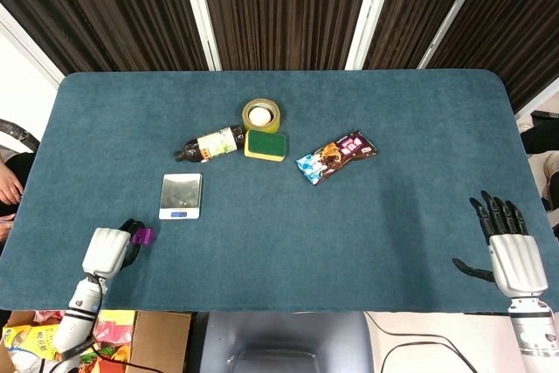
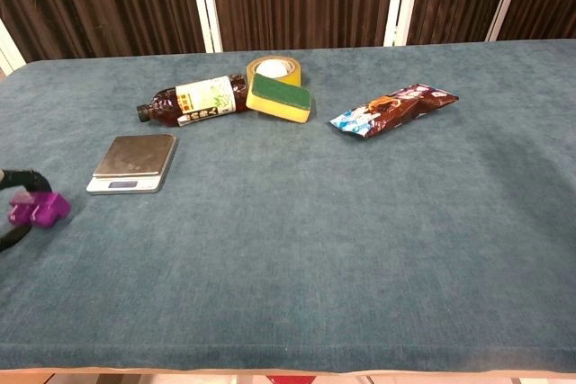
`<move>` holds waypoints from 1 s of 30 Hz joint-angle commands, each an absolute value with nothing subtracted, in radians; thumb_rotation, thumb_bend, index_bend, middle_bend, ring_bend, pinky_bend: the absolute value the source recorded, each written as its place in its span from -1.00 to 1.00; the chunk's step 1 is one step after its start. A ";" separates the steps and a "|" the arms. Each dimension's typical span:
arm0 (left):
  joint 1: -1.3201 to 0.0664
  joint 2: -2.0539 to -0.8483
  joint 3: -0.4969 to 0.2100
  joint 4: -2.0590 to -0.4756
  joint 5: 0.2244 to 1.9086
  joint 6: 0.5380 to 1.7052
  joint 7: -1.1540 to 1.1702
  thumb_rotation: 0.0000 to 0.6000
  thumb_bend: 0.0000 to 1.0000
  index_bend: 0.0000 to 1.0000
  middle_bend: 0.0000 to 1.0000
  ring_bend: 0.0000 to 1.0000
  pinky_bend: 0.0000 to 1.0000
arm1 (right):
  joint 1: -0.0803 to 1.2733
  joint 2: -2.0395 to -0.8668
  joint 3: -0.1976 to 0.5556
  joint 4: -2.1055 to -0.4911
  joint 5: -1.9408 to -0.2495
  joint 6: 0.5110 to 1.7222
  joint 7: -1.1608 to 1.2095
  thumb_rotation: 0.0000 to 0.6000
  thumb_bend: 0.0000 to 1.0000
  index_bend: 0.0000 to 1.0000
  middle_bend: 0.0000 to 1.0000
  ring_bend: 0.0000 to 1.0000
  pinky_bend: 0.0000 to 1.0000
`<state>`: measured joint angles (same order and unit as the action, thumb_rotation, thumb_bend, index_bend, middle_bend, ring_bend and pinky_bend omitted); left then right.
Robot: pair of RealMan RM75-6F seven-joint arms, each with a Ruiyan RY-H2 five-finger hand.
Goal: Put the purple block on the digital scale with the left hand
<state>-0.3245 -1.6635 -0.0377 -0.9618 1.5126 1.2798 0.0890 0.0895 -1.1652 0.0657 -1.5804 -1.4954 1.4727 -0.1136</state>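
Note:
The purple block lies near the table's front left, just in front of the digital scale. My left hand is right against the block's left side. In the chest view its dark fingers curl over the top of the block and another finger shows below it, so the hand grips the block. The block looks slightly tilted and blurred. The scale's steel platform is bare. My right hand rests at the front right edge with its fingers spread and nothing in it.
Behind the scale lie a brown bottle, a yellow-green sponge and a tape roll. A snack bag lies right of centre. Boxes stand below the front left edge.

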 commanded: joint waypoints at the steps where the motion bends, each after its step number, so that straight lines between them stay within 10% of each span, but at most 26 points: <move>1: -0.333 -1.693 -0.055 -0.924 1.528 1.322 0.043 1.00 -0.16 0.30 0.47 0.95 0.82 | 0.092 -1.167 0.066 -1.579 -1.495 1.469 -0.114 1.00 -0.69 -1.00 -1.00 -1.00 -0.99; 16: -0.501 -1.693 -0.226 -1.074 1.413 1.218 0.139 1.00 -0.13 0.26 0.44 0.97 0.84 | 0.103 -1.173 0.069 -1.577 -1.467 1.438 -0.136 1.00 -0.69 -1.00 -1.00 -1.00 -0.99; 30: -0.594 -1.849 -0.256 -0.849 1.311 1.094 0.127 1.00 -0.14 0.02 0.15 0.91 0.79 | 0.096 -1.164 0.068 -1.575 -1.470 1.448 -0.099 1.00 -0.69 -1.00 -1.00 -1.00 -1.00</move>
<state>-0.5802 -1.8339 -0.2511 -0.8555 1.3320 1.1195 0.1322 0.0958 -1.1644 0.0685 -1.5754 -1.4696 1.4484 -0.1000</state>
